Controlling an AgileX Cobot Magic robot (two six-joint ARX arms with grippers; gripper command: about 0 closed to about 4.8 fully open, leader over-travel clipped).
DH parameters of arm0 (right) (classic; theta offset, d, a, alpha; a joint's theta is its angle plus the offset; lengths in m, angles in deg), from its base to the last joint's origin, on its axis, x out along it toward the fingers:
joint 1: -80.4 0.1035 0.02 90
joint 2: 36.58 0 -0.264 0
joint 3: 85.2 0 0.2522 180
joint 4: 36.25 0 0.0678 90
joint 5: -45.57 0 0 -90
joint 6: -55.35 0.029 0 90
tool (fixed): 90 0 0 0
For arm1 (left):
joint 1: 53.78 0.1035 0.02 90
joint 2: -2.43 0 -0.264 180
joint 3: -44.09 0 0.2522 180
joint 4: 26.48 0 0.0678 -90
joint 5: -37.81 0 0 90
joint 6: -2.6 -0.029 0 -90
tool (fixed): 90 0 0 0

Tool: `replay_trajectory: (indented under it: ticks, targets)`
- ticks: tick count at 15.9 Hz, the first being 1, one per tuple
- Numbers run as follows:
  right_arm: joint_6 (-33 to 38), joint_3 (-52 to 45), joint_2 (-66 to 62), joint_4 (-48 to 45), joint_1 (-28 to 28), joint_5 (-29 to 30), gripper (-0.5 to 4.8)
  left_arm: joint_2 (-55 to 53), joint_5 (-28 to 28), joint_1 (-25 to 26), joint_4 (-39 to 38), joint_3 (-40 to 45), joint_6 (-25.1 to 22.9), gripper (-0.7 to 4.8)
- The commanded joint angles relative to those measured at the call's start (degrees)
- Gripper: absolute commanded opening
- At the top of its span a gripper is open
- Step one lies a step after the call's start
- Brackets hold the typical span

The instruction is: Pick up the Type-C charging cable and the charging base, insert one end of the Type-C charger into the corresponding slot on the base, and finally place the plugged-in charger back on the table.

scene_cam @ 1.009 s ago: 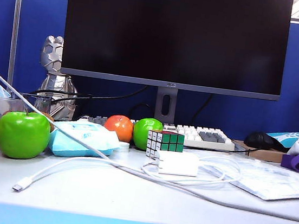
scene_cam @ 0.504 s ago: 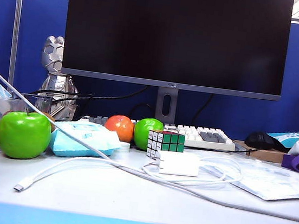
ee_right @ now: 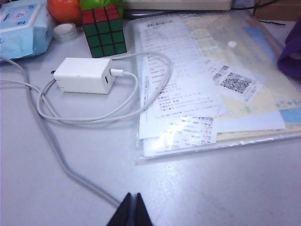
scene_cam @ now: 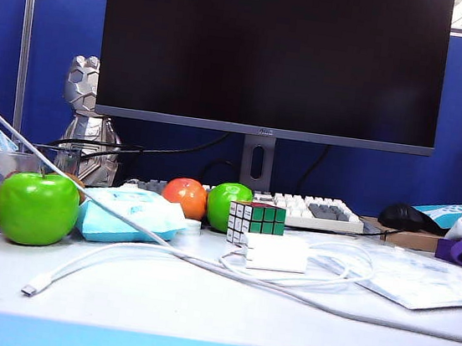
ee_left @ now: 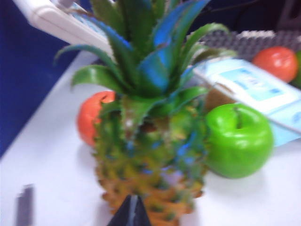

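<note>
The charging base (ee_right: 83, 75), a small glossy white block with squared edges, is lying flat on the smooth white surface (scene_cam: 198, 304), just in front of the Rubik's cube (ee_right: 104, 30) with its red and green tiles; the Type-C charging cable (ee_right: 94, 115), thin and shiny white, is sitting plugged into the block's end face and curling in loose loops around it, partly over a clear plastic document sleeve (ee_right: 211, 80) full of printed sheets; its free plug tip (scene_cam: 29, 289) is resting near the surface's pale blue front edge; a thicker greyish-white cord (ee_right: 61, 165) is trailing across the surface beside the loops, crossing the thin cable.

The right tool (ee_right: 131, 210) is hanging above bare surface, near the grey cord, its dark fingers pressed together into a narrow wedge and gripping nothing; the left tool (ee_left: 131, 213) is likewise pinched closed and empty, poised right in front of a rough, scaly pineapple (ee_left: 150, 160) with stiff spiky leaves; a glossy green apple (ee_left: 239, 141) is standing just beside the pineapple, and a soft pale blue wet-wipes pack (scene_cam: 129, 214) is lying behind it; neither tool is showing in the exterior view.
</note>
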Motion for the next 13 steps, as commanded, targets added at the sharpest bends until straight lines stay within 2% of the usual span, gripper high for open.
replay_trajectory:
  ticks: [1,10,12,13]
  targets:
    - [0.2,-0.2,0.0,0.1,0.1,0.5,-0.01,0.1,3.2,0.0,-1.0,0.1,-0.3,-0.05]
    - [0.2,-0.3,2.6,-0.3,-0.5,0.1,-0.01,0.1,2.9,0.0,-0.9,0.0,-0.4,-0.05]
    - [-0.2,-0.6,5.0,-1.3,-3.7,-2.7,-0.01,0.1,3.0,0.0,-0.9,0.0,-0.4,-0.05]
    - [-3.8,-0.9,6.1,-2.6,-7.2,-3.1,-0.01,0.1,2.9,0.0,-0.9,0.0,-0.3,-0.05]
